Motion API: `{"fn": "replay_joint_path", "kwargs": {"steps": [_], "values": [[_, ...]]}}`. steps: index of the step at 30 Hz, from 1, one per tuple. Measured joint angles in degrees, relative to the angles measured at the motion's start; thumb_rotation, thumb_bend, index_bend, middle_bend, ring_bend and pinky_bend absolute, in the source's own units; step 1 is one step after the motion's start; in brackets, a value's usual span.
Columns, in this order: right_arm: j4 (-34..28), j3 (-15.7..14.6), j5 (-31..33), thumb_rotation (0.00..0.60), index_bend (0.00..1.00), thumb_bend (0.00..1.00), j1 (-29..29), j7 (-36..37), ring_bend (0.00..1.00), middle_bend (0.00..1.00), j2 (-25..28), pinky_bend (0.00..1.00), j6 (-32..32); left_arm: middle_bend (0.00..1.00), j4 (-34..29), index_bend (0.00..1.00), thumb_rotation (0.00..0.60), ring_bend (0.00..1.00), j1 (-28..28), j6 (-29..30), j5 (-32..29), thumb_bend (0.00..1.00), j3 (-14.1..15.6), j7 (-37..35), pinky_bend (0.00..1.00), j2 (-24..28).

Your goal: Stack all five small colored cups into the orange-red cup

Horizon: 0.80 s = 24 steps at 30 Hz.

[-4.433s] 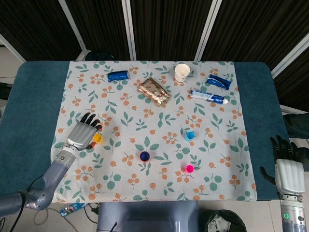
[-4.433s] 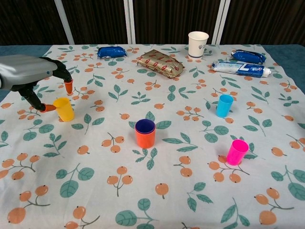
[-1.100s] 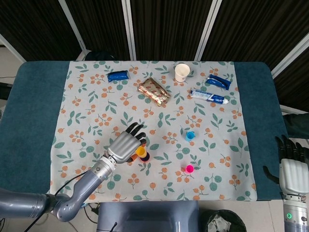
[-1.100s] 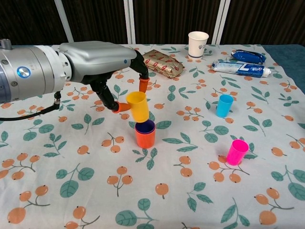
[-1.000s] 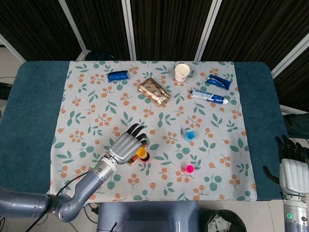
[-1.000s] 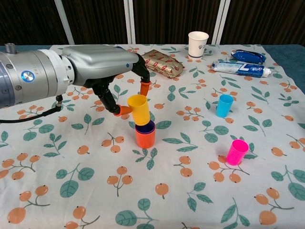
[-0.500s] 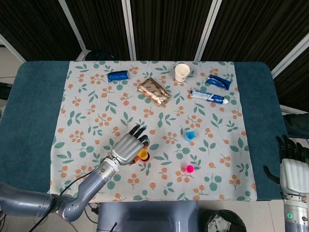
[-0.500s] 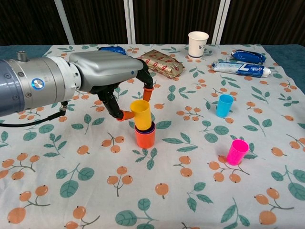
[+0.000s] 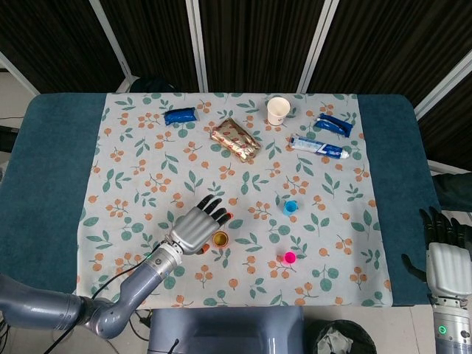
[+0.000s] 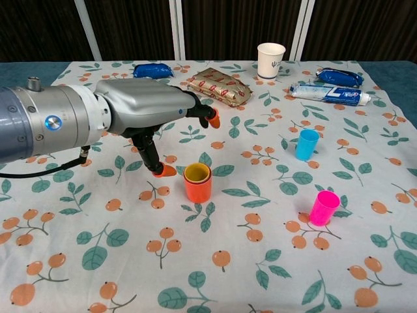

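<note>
The floral-print tablecloth (image 10: 78,261), white with orange berries and green leaves, covers most of the teal table (image 9: 51,177). The robot's silver left hand (image 10: 153,104) hangs above the cloth's middle, nearer the front edge, fingers spread and holding nothing; its orange-tipped thumb points down just beside the stack and does not appear to touch it. The right hand (image 9: 445,262) sits beyond the cloth's right edge near the front right corner, fingers apart, empty as far as the head view shows.

The orange-red plastic cup (image 10: 197,188) stands upright near the middle of the cloth with a small yellow plastic cup (image 10: 197,173) seated inside it, only the yellow rim showing. A dark blue cup is nested beneath the yellow one, as the earlier views show. Two small cups are plainly left to stack: a light blue plastic cup (image 10: 306,144) toward the right edge and a magenta plastic cup (image 10: 324,207) nearer the front right, both upright and well apart from the stack. My judgement is that the task is partly done.

Along the far edge lie a gold-and-red foil packet (image 10: 220,85), a blue-and-white tube (image 10: 329,93), a white paper cup (image 10: 271,60) and two dark blue pouches (image 10: 152,70) (image 10: 339,76). The paper cup carries a small dark mark and the tube some printing, both too small to read.
</note>
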Motion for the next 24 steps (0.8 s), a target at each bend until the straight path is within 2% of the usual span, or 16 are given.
{"fn": "replay_joint_path", "kwargs": {"steps": [5, 11, 14, 19, 24], "values": [[-0.24, -0.27, 0.01, 0.6, 0.05, 0.31, 0.09, -0.25, 0.07, 0.06, 0.38, 0.04, -0.57, 0.09, -3.44, 0.05, 0.6, 0.0, 0.11, 4.85, 1.45, 0.16, -0.08, 2.41, 0.05, 2.35], [-0.39, -0.46, -0.16, 0.6, 0.05, 0.31, 0.23, 0.16, 0.07, 0.06, 0.46, 0.04, -0.97, 0.08, -9.9, 0.07, 0.6, 0.0, 3.93, 14.39, 9.98, 0.16, 1.06, 2.49, 0.04, 7.83], [-0.44, -0.74, -0.53, 0.6, 0.05, 0.31, 0.41, 0.49, 0.06, 0.06, 0.48, 0.04, -1.47, 0.07, -12.21, 0.07, 0.6, 0.0, 8.22, 20.39, 16.93, 0.16, 3.82, 1.37, 0.03, 11.01], [-0.77, -1.46, -1.98, 0.6, 0.05, 0.31, 0.77, 0.43, 0.06, 0.06, 0.28, 0.04, -1.93, 0.07, -11.59, 0.07, 0.6, 0.0, 19.51, 31.4, 30.1, 0.16, 11.09, -6.17, 0.03, 15.96], [-1.15, -2.63, -4.01, 0.6, 0.05, 0.31, 1.34, 0.37, 0.06, 0.06, -0.23, 0.04, -2.84, 0.06, -4.5, 0.06, 0.6, 0.0, 28.61, 36.11, 34.1, 0.16, 15.84, -19.4, 0.04, 18.56]]}}
